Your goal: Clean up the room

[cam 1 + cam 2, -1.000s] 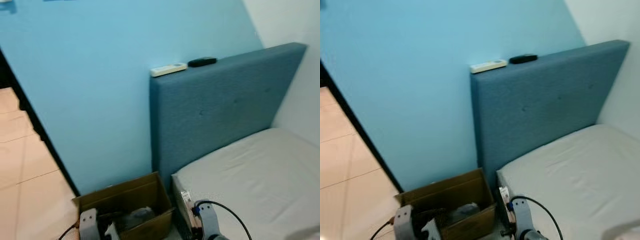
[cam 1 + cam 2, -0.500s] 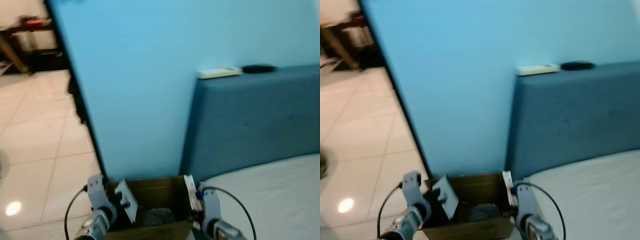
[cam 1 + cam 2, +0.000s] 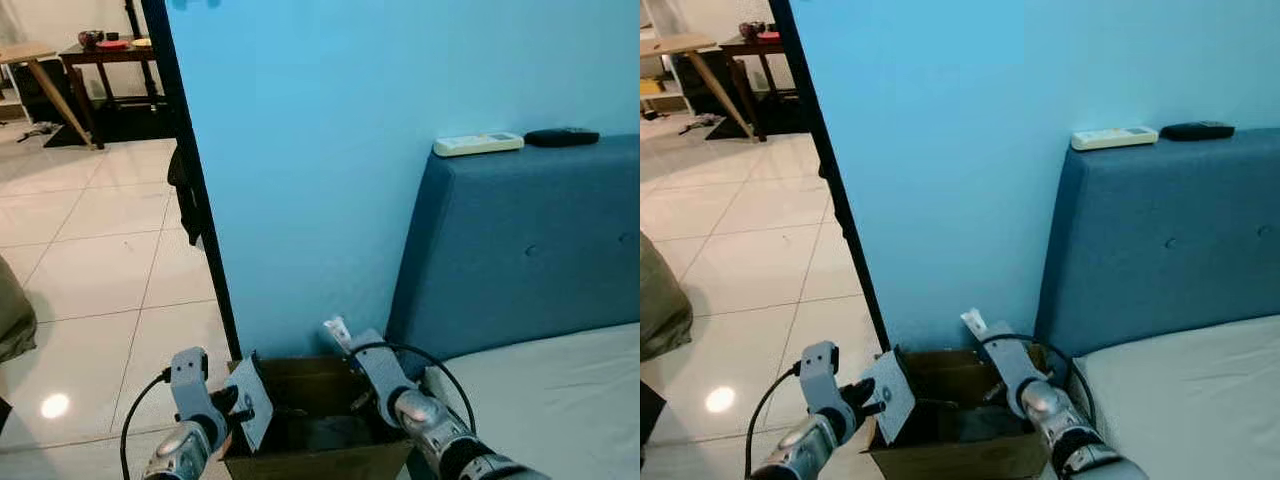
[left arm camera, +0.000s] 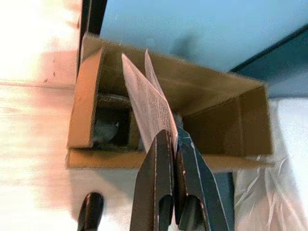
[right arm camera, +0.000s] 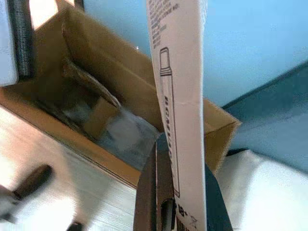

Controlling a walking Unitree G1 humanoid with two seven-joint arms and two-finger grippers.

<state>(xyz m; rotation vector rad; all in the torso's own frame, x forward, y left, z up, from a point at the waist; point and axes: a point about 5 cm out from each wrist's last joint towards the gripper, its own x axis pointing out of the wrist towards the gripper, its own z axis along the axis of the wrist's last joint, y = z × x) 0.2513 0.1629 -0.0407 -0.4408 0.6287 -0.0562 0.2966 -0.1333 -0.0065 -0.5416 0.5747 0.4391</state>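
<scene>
While both hang over the cardboard box (image 3: 318, 428), the left tool (image 4: 172, 144) pinches a printed paper (image 4: 147, 103) and the right tool (image 5: 166, 159) clamps a narrow white carton (image 5: 177, 86)

Legible text in the right wrist view: "18+". The narrow white package (image 5: 175, 91) carries small dark print and a line drawing of a pen-like item, most characters too small to read. The printed sheet (image 4: 149, 108) shows rows of fine print, also unreadable.
</scene>
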